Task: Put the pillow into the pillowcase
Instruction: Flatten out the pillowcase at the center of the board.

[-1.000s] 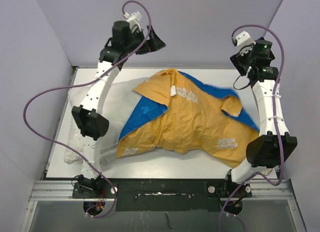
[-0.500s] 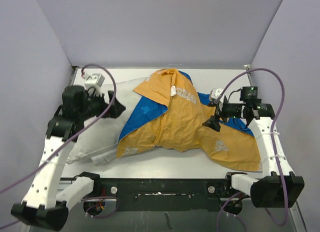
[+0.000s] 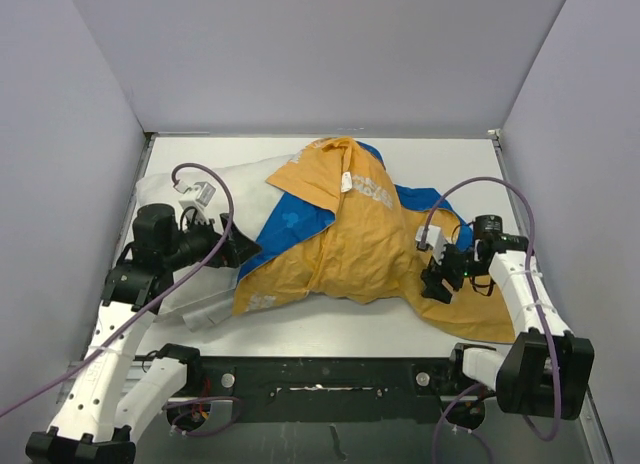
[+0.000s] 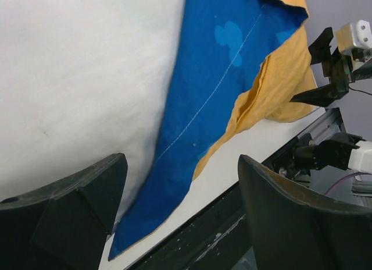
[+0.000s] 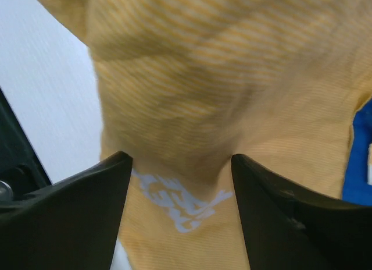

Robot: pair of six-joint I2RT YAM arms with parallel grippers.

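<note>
Tabletop [image 3: 440, 154], white and matte, fills the floor of a three-sided booth with plain lavender-grey walls [image 3: 320, 54]; a black mounting rail [image 3: 320, 379] runs along its near edge and carries both arm bases.

Most of the surface is covered. The pillow [image 3: 250, 179] lies on the left half, plump and white, with its right part hidden under the pillowcase [image 3: 370, 244]. The case is crumpled and draped mustard side up across the middle and right of the table, with blue showing at its left flap and along its far right edge. How far the pillow reaches inside the case cannot be told; its left part lies bare on the table.

The left arm leans in low from the near left corner, its purple cable [image 3: 215, 179] looping over the wrist. The left gripper [image 3: 240, 252] points rightward at the seam where the white cushion meets the blue flap. In the wrist view its fingers [image 4: 99, 188] stand spread, with cushion and blue cloth beyond them and nothing pinched.

The right arm folds back on itself at the near right, wrist low over the case's near right corner. The right gripper [image 3: 432, 279] faces down and leftward onto the mustard cloth. Its jaws are likewise parted, framing white lettering [image 5: 174, 206] printed on the fabric, and they clamp nothing.
</note>
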